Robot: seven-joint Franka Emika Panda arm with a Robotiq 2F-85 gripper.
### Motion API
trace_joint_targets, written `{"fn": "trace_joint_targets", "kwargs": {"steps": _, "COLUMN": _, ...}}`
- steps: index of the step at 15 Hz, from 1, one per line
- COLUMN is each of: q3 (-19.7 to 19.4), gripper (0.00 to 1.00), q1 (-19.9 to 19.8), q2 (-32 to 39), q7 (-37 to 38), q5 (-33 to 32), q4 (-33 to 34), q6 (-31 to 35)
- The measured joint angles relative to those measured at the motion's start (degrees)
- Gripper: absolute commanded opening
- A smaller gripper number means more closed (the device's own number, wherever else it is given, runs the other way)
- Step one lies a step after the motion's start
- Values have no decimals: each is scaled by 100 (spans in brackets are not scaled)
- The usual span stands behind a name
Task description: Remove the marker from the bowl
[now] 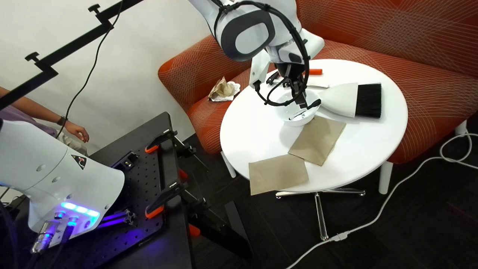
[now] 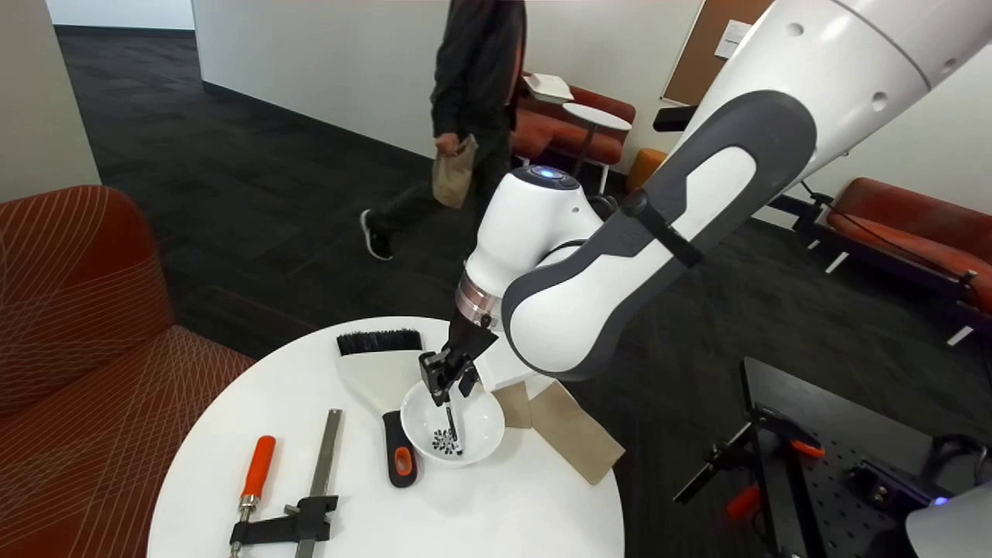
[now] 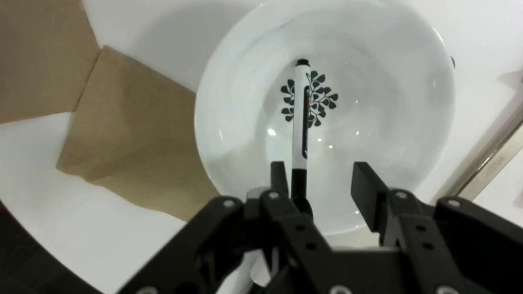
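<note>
The white bowl (image 1: pixel 282 116) stands on the round white table and shows in both exterior views (image 2: pixel 490 438); it fills much of the wrist view (image 3: pixel 392 94). The marker (image 3: pixel 301 122), white with a black cap and black tail end, lies in the bowl over a black leaf print. It also shows in both exterior views (image 1: pixel 313 105) (image 2: pixel 452 425); in an exterior view its capped end leans on the rim. My gripper (image 3: pixel 318 175) is open and empty at the bowl. In the wrist view the cap lies between the fingers, close to the left one, and its end is partly hidden.
A white brush (image 1: pixel 340 98) with black bristles lies beside the bowl, its dark handle (image 2: pixel 397 449) close to it. A clamp (image 2: pixel 302 519) with an orange handle lies nearby. Brown paper pieces (image 1: pixel 278 173) lie on the other side. A red sofa (image 1: pixel 354 56) stands behind the table.
</note>
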Motion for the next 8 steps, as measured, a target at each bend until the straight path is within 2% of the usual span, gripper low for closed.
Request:
{"fn": "trace_joint_targets", "kwargs": {"steps": 2, "q3": -44, "gripper": 56, "q1": 27, "q2": 130, "q7": 72, "q5": 1, "q4": 104, "q6": 0}}
{"fn": "trace_joint_targets", "kwargs": {"steps": 5, "q3": -128, "gripper": 51, "q1": 87, "q2": 320, "q7": 110, "q5": 3, "q4": 251, "q6": 0}}
{"fn": "trace_joint_targets", "kwargs": {"steps": 7, "q3": -165, "gripper": 27, "q1": 117, "q2": 438, "q7": 115, "q5": 4, "q4": 345, "q6": -2}}
{"fn": "trace_joint_targets", "kwargs": {"steps": 8, "q3": -168, "gripper": 26, "q1": 125, "q2": 490, "q7": 116, "q5": 4, "q4": 388, "q6": -2}}
